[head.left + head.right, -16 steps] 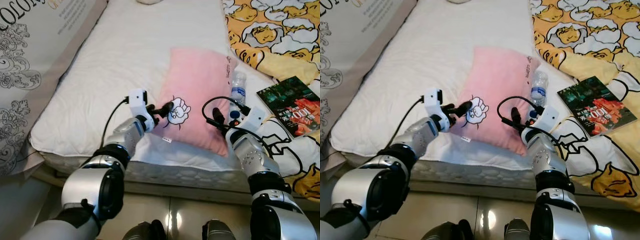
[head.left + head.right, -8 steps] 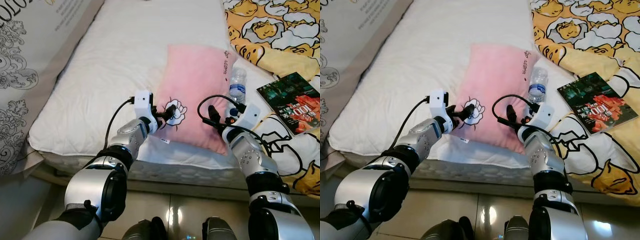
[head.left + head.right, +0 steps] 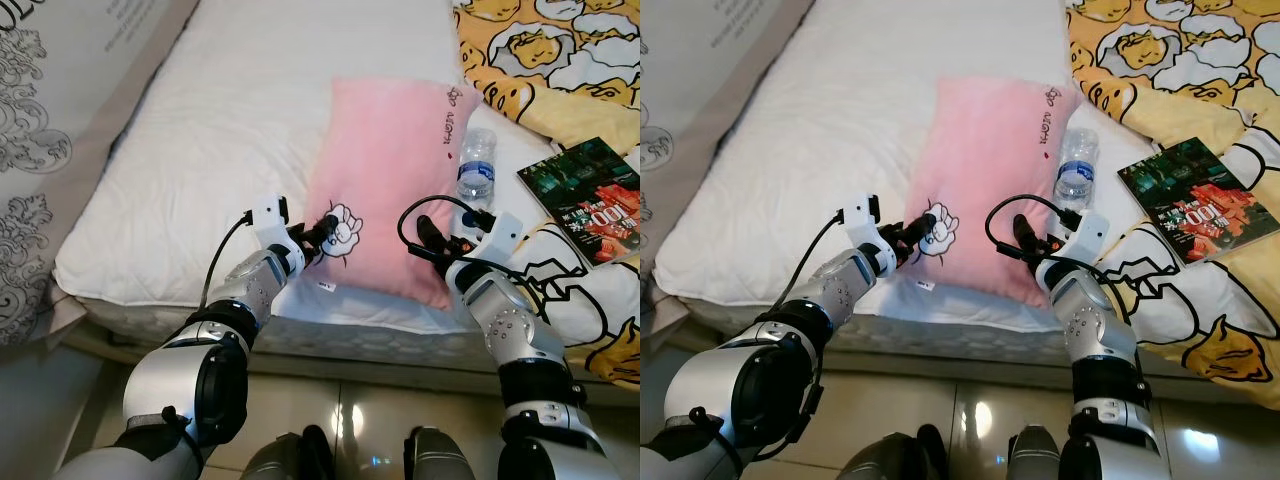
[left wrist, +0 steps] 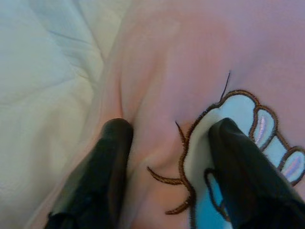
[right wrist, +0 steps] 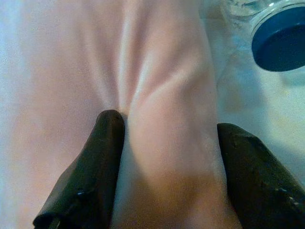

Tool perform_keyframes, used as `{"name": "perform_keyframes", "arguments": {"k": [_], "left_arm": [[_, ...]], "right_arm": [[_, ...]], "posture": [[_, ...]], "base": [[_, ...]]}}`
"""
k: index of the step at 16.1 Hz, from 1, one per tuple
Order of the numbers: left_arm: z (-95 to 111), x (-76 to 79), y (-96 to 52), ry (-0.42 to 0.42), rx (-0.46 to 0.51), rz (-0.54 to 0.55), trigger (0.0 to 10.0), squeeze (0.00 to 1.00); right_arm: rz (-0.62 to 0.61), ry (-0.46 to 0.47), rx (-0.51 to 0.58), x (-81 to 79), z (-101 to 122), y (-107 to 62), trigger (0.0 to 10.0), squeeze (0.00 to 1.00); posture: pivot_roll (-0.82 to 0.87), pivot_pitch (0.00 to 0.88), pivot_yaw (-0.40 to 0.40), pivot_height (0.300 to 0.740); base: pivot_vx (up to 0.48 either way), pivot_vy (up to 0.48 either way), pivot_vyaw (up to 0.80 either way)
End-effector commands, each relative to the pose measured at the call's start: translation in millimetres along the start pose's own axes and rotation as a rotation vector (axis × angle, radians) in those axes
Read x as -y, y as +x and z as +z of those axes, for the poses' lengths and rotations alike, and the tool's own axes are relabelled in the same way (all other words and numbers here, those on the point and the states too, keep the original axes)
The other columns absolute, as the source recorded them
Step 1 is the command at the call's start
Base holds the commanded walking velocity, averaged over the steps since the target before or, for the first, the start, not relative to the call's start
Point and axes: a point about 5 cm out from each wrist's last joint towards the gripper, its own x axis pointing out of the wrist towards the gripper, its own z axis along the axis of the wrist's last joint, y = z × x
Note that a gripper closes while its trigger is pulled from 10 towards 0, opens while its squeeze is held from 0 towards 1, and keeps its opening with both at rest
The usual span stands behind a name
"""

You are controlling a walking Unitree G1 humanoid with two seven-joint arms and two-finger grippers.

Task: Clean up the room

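Both grippers on the pink pillow (image 3: 385, 170) at the near edge of the bed

The pillow is soft pink and lies lengthwise on the white quilt (image 3: 220, 140), with a small cartoon emblem stitched in brown, white and blue near its lower left corner and a line of dark lettering up by its far right corner – the left gripper (image 4: 167, 143) has its black fingers (image 4: 102, 162) spread and pressed into the fabric beside that emblem, while the right gripper (image 5: 167, 138) pinches a raised fold of the lower right corner between its parted fingers. Just beside the pillow's right edge lies a clear water bottle (image 3: 477, 173) with a blue cap, and further right a glossy magazine (image 3: 590, 195) rests on the yellow cartoon blanket (image 3: 560, 60) – a patterned headboard (image 3: 40, 160) stands off to the left
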Motion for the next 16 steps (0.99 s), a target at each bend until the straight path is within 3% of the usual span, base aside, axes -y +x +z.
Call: {"name": "perform_keyframes", "arguments": {"k": [1,5,9,13,14,15,16], "left_arm": [[-11,-8.5,-5.0,-0.032,-0.029,0.019,0.0,0.00],[-10,3.1,-2.0,-0.088,-0.008,-0.092,0.0,0.00],[-5,3.8,-2.7,-0.107,0.030,-0.133,0.0,0.00],[20,3.5,-4.3,-0.154,0.141,-0.211,0.0,0.00],[26,5.1,-4.4,-0.152,0.163,-0.237,0.0,0.00],[45,7.3,-6.4,-0.127,0.225,-0.296,0.0,0.00],[52,6.9,-7.7,-0.109,0.244,-0.303,0.0,0.00]], "right_arm": [[0.018,0.014,-0.058,-4.1,-14,-1.5,0.0,0.00],[0.053,0.034,-0.049,-8.9,-10,-5.7,0.0,0.00],[0.088,0.028,-0.034,-15.6,-4,-8.8,0.0,0.00],[0.171,-0.041,0.030,-36.7,13,-6.8,0.0,0.00],[0.194,-0.068,0.050,-42.7,19,-7.1,0.0,0.00],[0.229,-0.102,0.090,-52.4,33,-7.6,0.0,0.00],[0.226,-0.107,0.096,-51.6,36,-7.7,0.0,0.00]], "posture": [[-0.29,0.211,0.205,0.740],[-0.30,0.220,0.206,0.740],[-0.29,0.216,0.206,0.740],[-0.27,0.201,0.212,0.740],[-0.26,0.193,0.214,0.740],[-0.26,0.181,0.215,0.740],[-0.26,0.180,0.215,0.740]], "base": [[0.000,0.000,0.00],[0.000,0.000,0.00],[0.000,0.000,0.00],[0.000,0.000,0.00],[0.000,0.000,0.00],[0.000,0.000,0.00],[0.000,0.000,0.00]]}}
